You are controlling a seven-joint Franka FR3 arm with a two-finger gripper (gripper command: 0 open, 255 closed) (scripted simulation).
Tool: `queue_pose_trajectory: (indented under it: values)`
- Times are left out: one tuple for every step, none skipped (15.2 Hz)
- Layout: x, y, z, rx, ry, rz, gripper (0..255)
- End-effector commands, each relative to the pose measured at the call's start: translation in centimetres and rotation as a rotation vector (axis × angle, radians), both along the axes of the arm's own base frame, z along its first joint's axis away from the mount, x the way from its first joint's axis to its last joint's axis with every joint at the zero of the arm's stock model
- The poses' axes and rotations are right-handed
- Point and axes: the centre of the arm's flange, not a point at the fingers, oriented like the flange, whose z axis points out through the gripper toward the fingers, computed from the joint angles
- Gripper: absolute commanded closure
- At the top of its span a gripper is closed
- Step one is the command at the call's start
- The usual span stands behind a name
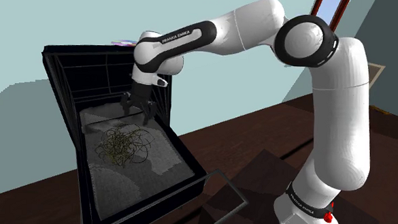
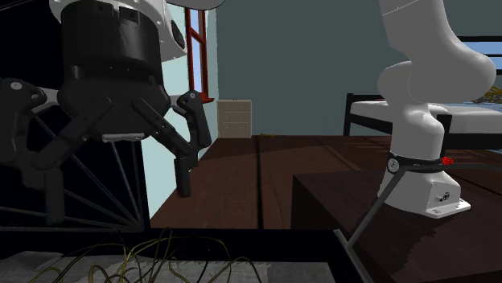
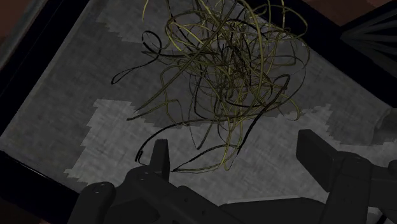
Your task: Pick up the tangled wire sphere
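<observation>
**Open gripper poised over a light, springy tangle in the black case**

Starting at the shoulder view's left, one black case (image 1: 61,83) stands open with its lid raised and its floor lined in mottled grey. One tangled wire sphere (image 1: 125,145) lies near the middle of that lining, a loose ball of olive-yellow and black strands. One gripper (image 1: 138,107) hangs just above it, at about 1 o'clock from the tangle and apart from it. Its two fingers (image 3: 159,156) are spread wide and clasp nothing. One white arm (image 1: 248,28) arches away toward 3 o'clock.

The tangle looks very light and mostly air. The thin strands would probably flex under the fingers and spring back, and a single loop could slide out of a pinch. The safest hold is likely across the dense knot at its centre, with the fingers straddling it and closing well in. The outlying loops would likely just bend away.
</observation>
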Motion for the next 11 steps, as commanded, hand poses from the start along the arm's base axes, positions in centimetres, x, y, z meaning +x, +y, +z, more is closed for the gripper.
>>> queue_pose_trajectory:
  values:
    - [0.0,-0.1,-1.7,-0.003,0.012,-0.004,0]
    - [0.0,-0.1,-2.2,-0.003,0.012,-0.004,0]
    - [0.0,-0.1,-2.7,-0.003,0.012,-0.004,0]
    - [0.0,-0.1,-3.0,-0.003,0.012,-0.004,0]
    - [0.0,-0.1,-3.0,-0.003,0.012,-0.004,0]
    - [-0.2,-0.3,-3.2,-0.002,0.012,-0.004,255]
    - [-0.2,-0.1,-3.2,-0.002,0.013,-0.004,255]
    - [-0.2,-0.3,-3.4,-0.002,0.012,-0.004,255]
    - [0.2,-0.1,-3.5,-0.002,0.013,-0.004,255]
    - [0.6,-0.3,-3.8,-0.002,0.013,-0.004,255]
    - [0.5,-0.1,-3.7,-0.003,0.013,-0.004,255]
